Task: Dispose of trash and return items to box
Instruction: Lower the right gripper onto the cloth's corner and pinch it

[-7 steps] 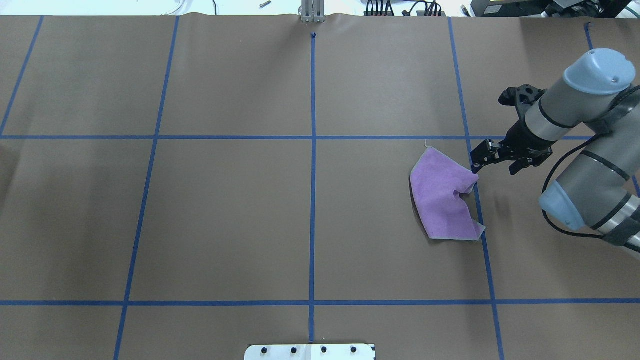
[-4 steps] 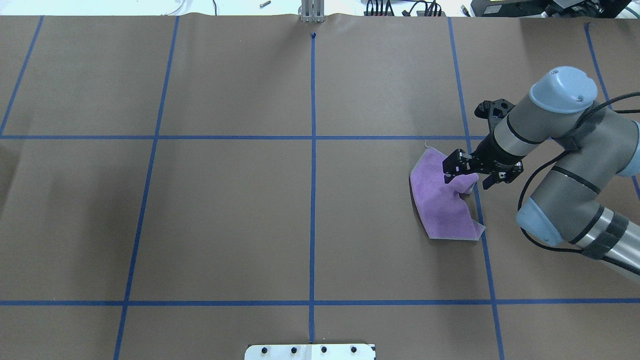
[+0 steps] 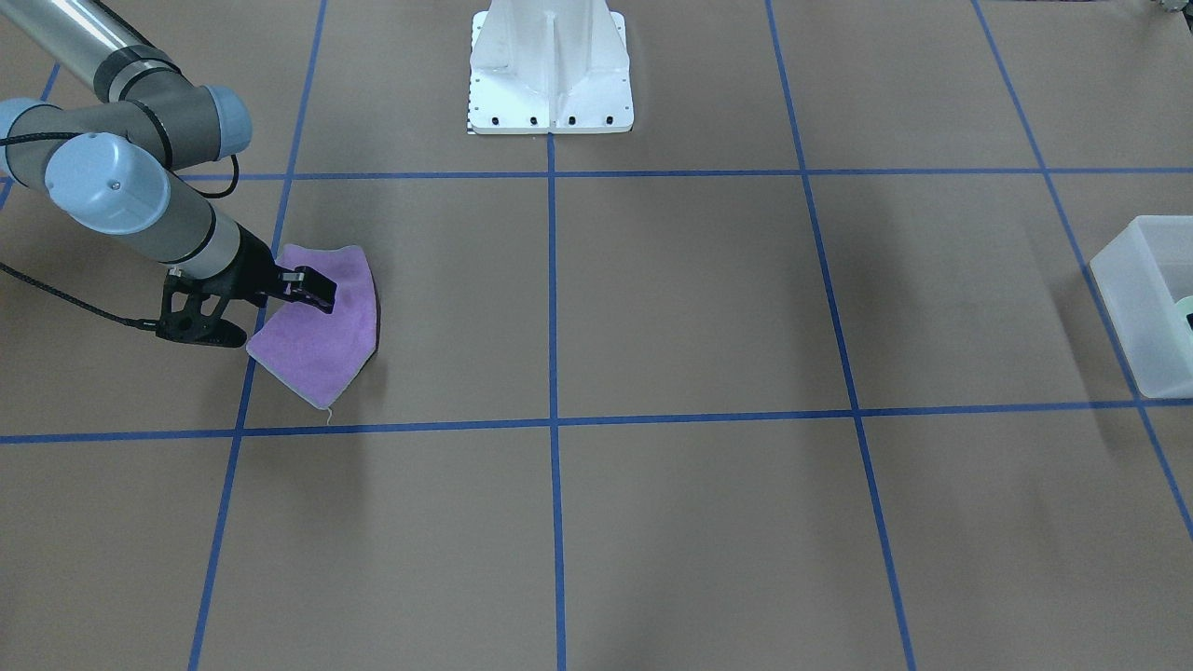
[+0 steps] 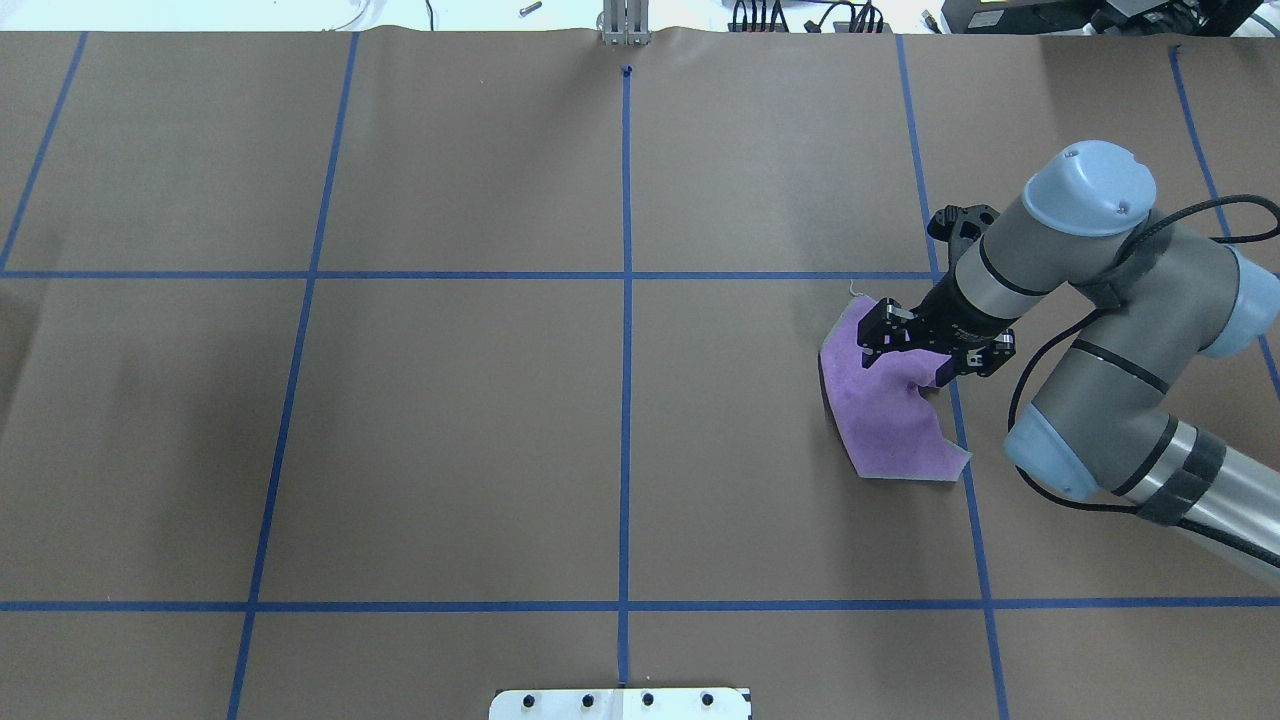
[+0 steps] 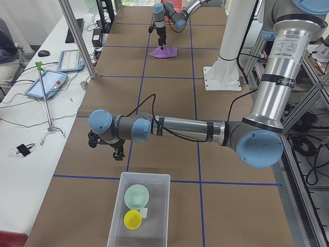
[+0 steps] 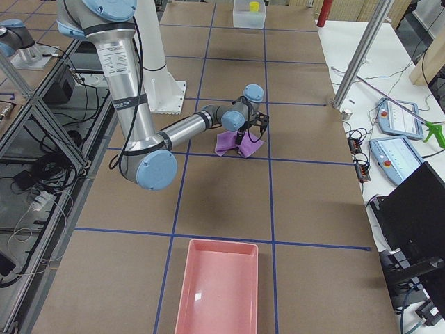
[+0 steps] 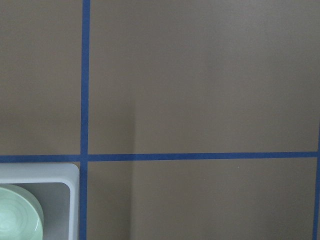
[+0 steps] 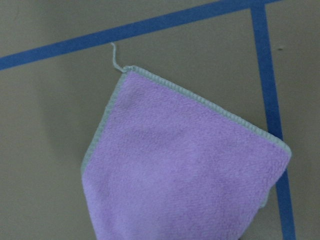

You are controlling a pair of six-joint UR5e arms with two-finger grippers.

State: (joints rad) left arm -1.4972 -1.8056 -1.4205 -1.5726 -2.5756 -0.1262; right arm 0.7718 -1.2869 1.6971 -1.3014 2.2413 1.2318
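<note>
R gripper [image 4: 915, 345] is over the far part of the cloth [image 4: 885, 415], pointing down. Overhead shows two finger ends spread apart w/ nothing pinched, so it looks released. Can't tell if the tips touch the fabric. Front view shows only one finger [image 3: 312, 285] over the cloth; the other is hidden by the wrist. R wrist cam has no fingers in frame, just purple cloth w/ a pale hem and a loose thread at one corner, lying on brown paper [image 8: 45, 115] beside blue tape lines [image 8: 270, 85]. The raised wrinkle in the cloth by the tape reads only in overhead.

L gripper [image 5: 117, 153] shows only in the left side view, well above the table just past the end wall of the box [image 5: 163, 180]. Released or clenched: can't tell. L wrist cam shows no fingers, only a box corner and part of the bowl [image 7: 17, 215] at bottom-left.

Bowl and cup [image 5: 133, 219] are both inside the box, side by side, bowl nearer the L gripper. Overhead misses the box; front view clips it at the frame edge on the robot's left. Box and cloth are well apart, toward opposite table ends.

Pink tray [image 6: 219, 285] shows only in the right side view, at the near table end.
</note>
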